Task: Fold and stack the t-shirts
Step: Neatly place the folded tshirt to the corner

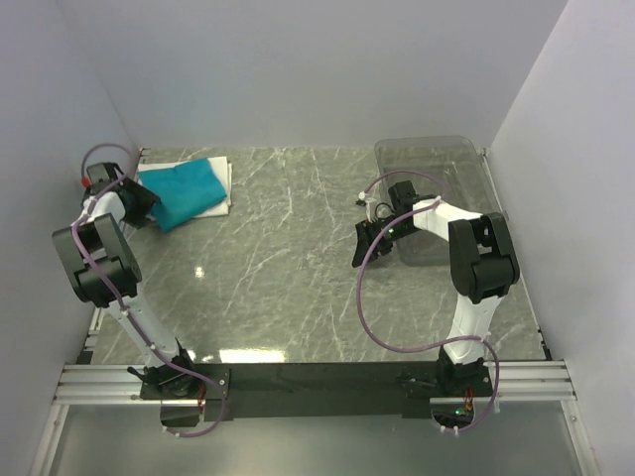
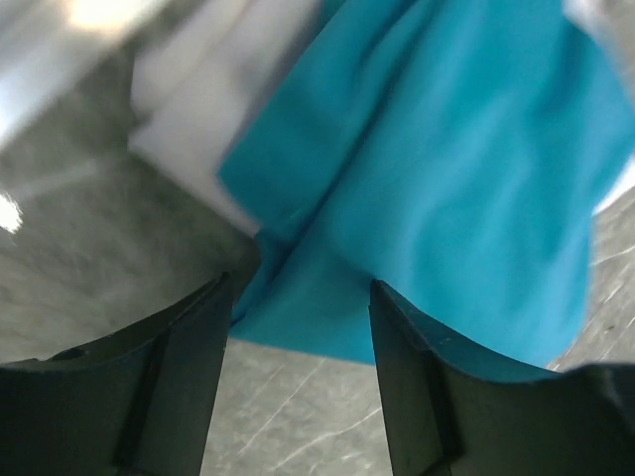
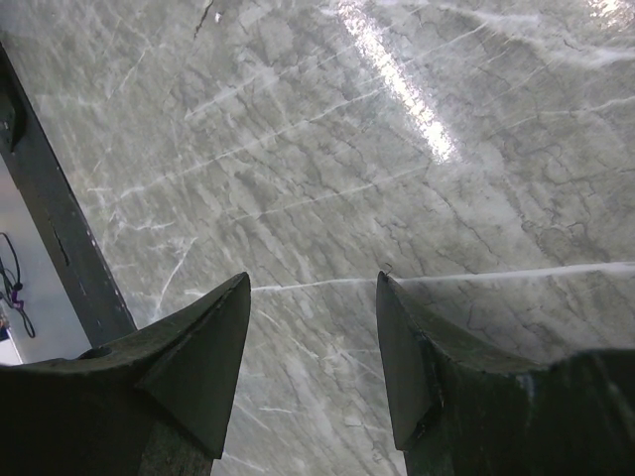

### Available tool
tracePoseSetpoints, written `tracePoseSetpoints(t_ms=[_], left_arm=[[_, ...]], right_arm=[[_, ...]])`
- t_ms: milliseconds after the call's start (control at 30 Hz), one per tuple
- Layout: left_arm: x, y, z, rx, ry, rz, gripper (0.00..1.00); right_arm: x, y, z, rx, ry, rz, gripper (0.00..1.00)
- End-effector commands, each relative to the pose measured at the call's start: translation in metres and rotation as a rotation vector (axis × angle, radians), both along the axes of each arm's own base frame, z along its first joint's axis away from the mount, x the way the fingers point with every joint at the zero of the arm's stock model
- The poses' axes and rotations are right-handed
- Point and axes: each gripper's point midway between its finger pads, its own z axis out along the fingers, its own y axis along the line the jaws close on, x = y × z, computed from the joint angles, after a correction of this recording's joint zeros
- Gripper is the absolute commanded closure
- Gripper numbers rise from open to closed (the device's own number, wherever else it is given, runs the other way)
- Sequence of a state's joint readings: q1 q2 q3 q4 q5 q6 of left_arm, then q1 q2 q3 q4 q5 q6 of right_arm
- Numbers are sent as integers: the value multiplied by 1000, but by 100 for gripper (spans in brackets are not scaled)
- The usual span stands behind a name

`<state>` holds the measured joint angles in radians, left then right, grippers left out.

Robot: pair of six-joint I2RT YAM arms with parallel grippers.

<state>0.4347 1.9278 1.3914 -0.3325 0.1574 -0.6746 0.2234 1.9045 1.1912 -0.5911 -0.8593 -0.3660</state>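
Folded teal-blue cloth t-shirt (image 1: 187, 191) lies on top of the folded white cloth t-shirt (image 1: 225, 186), stacked at the far-left corner of the grey marble-pattern table (image 1: 288, 268). Left gripper (image 2: 303, 288) sits at the teal shirt's near edge, jaws apart, nothing pinched. Right gripper (image 3: 313, 288) hangs over the table beside the clear plastic bin (image 1: 437, 157), jaws apart, empty.

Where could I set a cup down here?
The middle of the table is bare, from the teal t-shirt across to the right gripper, and toward the near edge. Crowded: the far left corner, where the left gripper hovers at the teal t-shirt lying on the white t-shirt, and the far right, taken by the clear bin.
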Motion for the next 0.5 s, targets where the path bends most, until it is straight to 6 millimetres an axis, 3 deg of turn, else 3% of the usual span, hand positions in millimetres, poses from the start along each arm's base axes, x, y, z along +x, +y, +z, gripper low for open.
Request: tracePoseSetpoints(t_ms=[0, 333, 467], left_arm=[[8, -18, 11, -92, -105, 26, 38], [1, -22, -14, -64, -48, 35, 37], [-2, -25, -28, -84, -20, 29, 44]], right_arm=[[11, 3, 16, 35, -60, 14, 39], [10, 3, 18, 37, -63, 15, 39], [11, 3, 19, 37, -64, 14, 39]])
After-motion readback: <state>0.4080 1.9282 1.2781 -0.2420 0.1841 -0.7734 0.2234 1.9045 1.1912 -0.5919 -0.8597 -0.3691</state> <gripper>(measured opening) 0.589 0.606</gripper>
